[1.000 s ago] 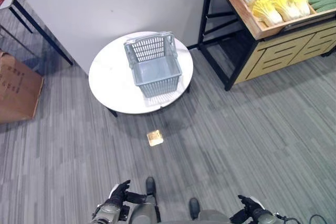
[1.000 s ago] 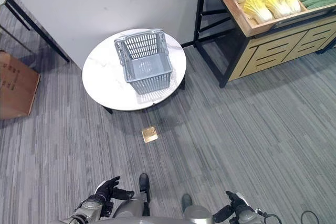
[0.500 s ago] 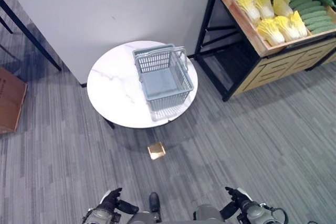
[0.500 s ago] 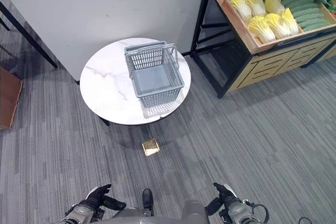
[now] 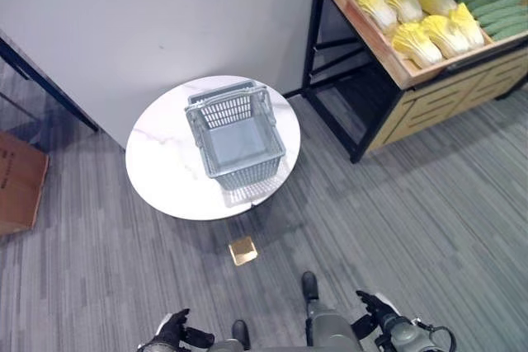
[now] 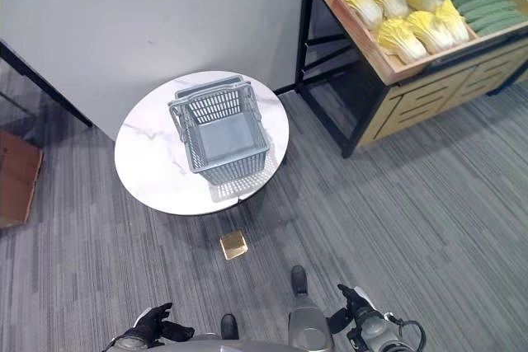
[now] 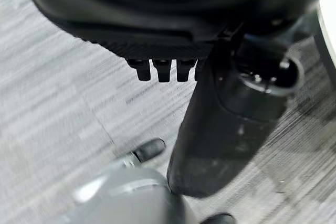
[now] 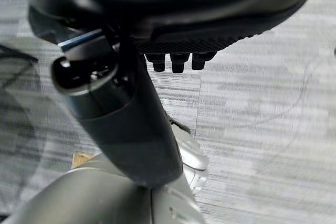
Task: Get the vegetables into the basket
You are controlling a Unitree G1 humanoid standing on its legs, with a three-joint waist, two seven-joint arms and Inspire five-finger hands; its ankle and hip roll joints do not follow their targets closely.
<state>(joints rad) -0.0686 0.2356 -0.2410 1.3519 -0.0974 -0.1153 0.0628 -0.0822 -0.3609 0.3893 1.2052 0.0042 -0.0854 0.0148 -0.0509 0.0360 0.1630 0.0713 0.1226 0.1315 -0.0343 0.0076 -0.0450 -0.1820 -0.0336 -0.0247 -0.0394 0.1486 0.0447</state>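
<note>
Basket (image 5: 235, 138) unmoved on round table (image 5: 165, 175), hands lower — empty

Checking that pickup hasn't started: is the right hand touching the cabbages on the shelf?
Apart. The left eye view shows the right hand low in the picture, with grey carpet between it and the cabbages up in the wooden shelf tray.

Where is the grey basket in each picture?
Left eye view: the basket stands on the round white table, left of middle, empty.
Right eye view: the basket is on the same table, again left of middle.
Left wrist view: not in it.
Right wrist view: not in it.
Shared landmark in the eye views: the small gold square on the floor, just nearer the robot than the table.
</note>
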